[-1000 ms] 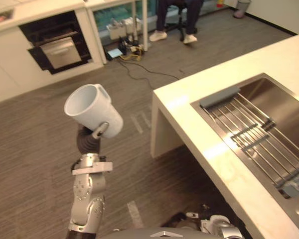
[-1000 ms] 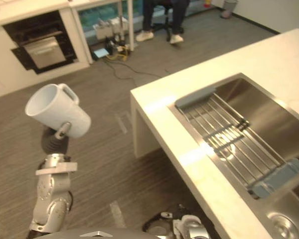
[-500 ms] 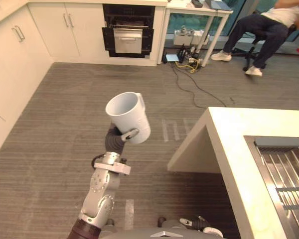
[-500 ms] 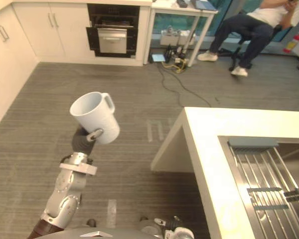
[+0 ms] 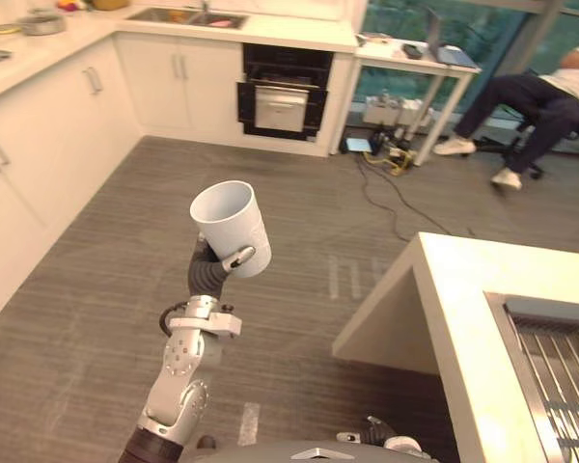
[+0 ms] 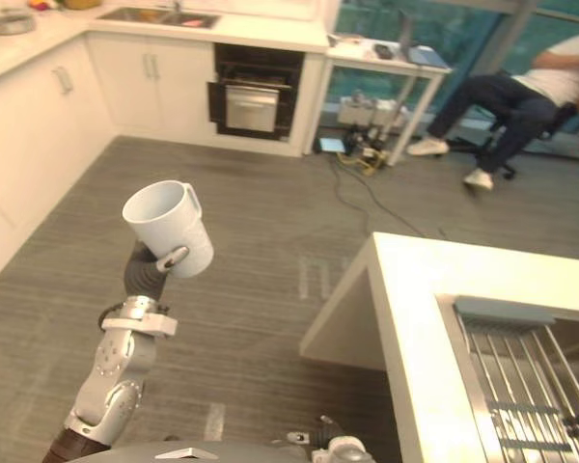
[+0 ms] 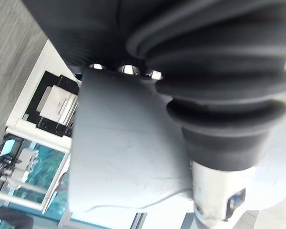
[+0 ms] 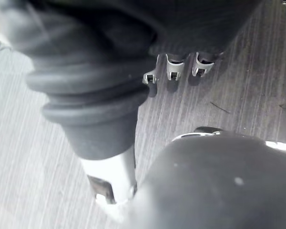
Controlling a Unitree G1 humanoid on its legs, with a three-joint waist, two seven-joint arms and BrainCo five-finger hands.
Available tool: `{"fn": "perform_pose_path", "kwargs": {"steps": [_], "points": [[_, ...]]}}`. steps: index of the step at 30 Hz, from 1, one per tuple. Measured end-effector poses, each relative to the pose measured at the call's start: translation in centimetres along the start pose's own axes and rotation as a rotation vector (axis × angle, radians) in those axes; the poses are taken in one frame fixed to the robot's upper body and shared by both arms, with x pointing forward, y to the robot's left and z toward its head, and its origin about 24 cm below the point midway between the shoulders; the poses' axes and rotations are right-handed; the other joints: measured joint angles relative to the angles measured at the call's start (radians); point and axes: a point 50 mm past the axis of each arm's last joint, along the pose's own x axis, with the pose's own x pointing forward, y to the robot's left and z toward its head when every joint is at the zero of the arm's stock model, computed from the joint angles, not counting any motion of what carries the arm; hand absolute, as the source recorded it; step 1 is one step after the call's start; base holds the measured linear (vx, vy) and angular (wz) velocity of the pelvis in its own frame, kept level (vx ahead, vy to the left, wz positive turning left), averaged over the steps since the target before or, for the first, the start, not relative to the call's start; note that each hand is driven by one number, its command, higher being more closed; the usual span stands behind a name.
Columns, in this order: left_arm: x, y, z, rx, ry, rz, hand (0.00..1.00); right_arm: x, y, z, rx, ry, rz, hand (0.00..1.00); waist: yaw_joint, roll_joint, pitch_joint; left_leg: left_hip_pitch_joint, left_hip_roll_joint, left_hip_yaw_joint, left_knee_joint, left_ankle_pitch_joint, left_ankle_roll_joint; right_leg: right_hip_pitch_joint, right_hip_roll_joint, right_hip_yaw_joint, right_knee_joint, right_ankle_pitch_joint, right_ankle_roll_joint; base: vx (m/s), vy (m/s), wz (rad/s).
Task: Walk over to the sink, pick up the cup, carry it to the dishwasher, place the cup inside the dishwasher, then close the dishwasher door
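Note:
My left hand [image 5: 208,273] is raised in front of me and shut on a white cup [image 5: 230,228], mouth up and tilted slightly away. The thumb [image 6: 171,258] presses on the cup's side. In the left wrist view the cup [image 7: 124,152] lies against the palm, under the dark cover. The dishwasher [image 5: 282,96] is a dark opening in the white cabinets across the floor, with its door down. My right hand [image 8: 174,69] hangs over the grey floor, its fingers relaxed and holding nothing.
A white island counter [image 5: 482,318] with a sink rack [image 5: 565,371] stands at my right. White cabinets [image 5: 39,135] line the left wall. A table with cables beneath it [image 5: 396,145] and a seated person [image 5: 526,106] are to the right of the dishwasher.
The whole view has swung away from the island sink toward the cabinets and dishwasher. The cup stays in my left hand and now sits more upright.

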Motion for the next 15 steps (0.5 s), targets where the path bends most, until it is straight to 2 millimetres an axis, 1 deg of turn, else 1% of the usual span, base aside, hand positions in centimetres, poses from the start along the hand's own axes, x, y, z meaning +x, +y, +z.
{"fn": "perform_pose_path", "kwargs": {"steps": [1, 3, 5, 6, 7, 10, 11, 12, 13, 15], "points": [[0.0, 0.0, 0.0, 0.0, -0.001, -0.003, 1.0, 0.0, -0.1, -0.1, 0.0, 0.003, -0.002, 0.0, 0.0, 0.004, -0.003, -0.013, 0.0, 0.0, 0.0, -0.004, -0.003, 0.003, -0.003, -0.022, -0.001, 0.0, 0.001, -0.16, 0.01, 1.0], [-0.2, 0.0, 0.2, -0.005, -0.021, -0.015, 1.0, 0.0, -0.4, -0.5, 0.005, 0.017, -0.012, 0.0, 0.011, 0.01, -0.014, -0.054, -0.001, 0.007, 0.0, -0.008, -0.012, 0.015, -0.019, -0.102, -0.013, 0.0, 0.008, -0.13, 0.033, 0.99], [-0.3, -0.1, 0.4, -0.014, -0.045, -0.031, 1.0, 0.0, -0.5, -0.8, 0.02, 0.027, -0.021, 0.0, 0.013, 0.012, -0.021, -0.079, -0.008, 0.013, 0.0, -0.002, -0.012, 0.022, -0.028, -0.133, -0.021, -0.008, 0.021, -0.03, 0.031, 0.92], [-0.4, -0.1, 0.5, -0.019, -0.055, -0.031, 1.0, 0.0, -0.5, -0.8, 0.021, 0.028, -0.021, 0.0, 0.015, 0.011, -0.02, -0.083, -0.012, 0.017, 0.0, 0.004, -0.01, 0.027, -0.028, -0.131, -0.022, -0.008, 0.021, 0.0, 0.025, 0.59], [-1.2, 0.2, 0.8, -0.028, -0.076, -0.002, 1.0, 0.8, 3.2, 2.4, 0.104, -0.031, 0.056, 0.0, 0.013, -0.014, -0.014, -0.062, -0.029, 0.09, 0.0, 0.032, -0.014, 0.083, -0.027, -0.102, -0.061, -0.017, -0.003, 0.0, 0.009, 0.18], [-1.2, 0.2, 0.8, -0.028, -0.076, -0.001, 1.0, 0.8, 3.2, 2.3, 0.105, -0.03, 0.056, 0.0, 0.011, -0.013, -0.014, -0.062, -0.028, 0.093, 0.0, 0.03, -0.016, 0.082, -0.027, -0.1, -0.062, -0.017, -0.003, 0.0, 0.0, -0.06], [-1.2, 0.5, 0.8, -0.024, -0.079, 0.01, 1.0, 0.7, 3.1, 1.8, 0.113, -0.018, 0.055, 0.0, 0.011, -0.012, -0.016, -0.054, -0.02, 0.115, 0.0, 0.025, -0.017, 0.077, -0.025, -0.077, -0.063, -0.016, -0.004, 0.0, -0.002, -0.32], [-1.2, 0.7, 0.9, -0.021, -0.082, 0.017, 1.0, 0.7, 3.1, 1.7, 0.128, -0.019, 0.058, 0.0, 0.01, -0.011, -0.016, -0.05, -0.019, 0.124, 0.0, 0.023, -0.018, 0.076, -0.023, -0.066, -0.064, -0.015, -0.005, -0.01, -0.003, -0.41], [-1.2, 0.9, 1.0, -0.017, -0.086, 0.025, 1.0, 0.7, 3.0, 1.6, 0.155, -0.022, 0.059, 0.0, 0.006, -0.01, -0.016, -0.044, -0.018, 0.132, 0.0, 0.021, -0.018, 0.076, -0.022, -0.055, -0.066, -0.013, -0.006, -0.01, -0.01, -0.37], [-1.1, 1.7, 1.2, -0.003, -0.096, 0.055, 1.0, 0.5, 2.4, 0.6, 0.29, -0.037, 0.077, 0.0, -0.019, -0.006, -0.028, -0.039, -0.015, 0.141, 0.0, 0.016, -0.019, 0.076, -0.02, -0.047, -0.075, -0.008, -0.007, 0.0, -0.021, -0.23]]}}
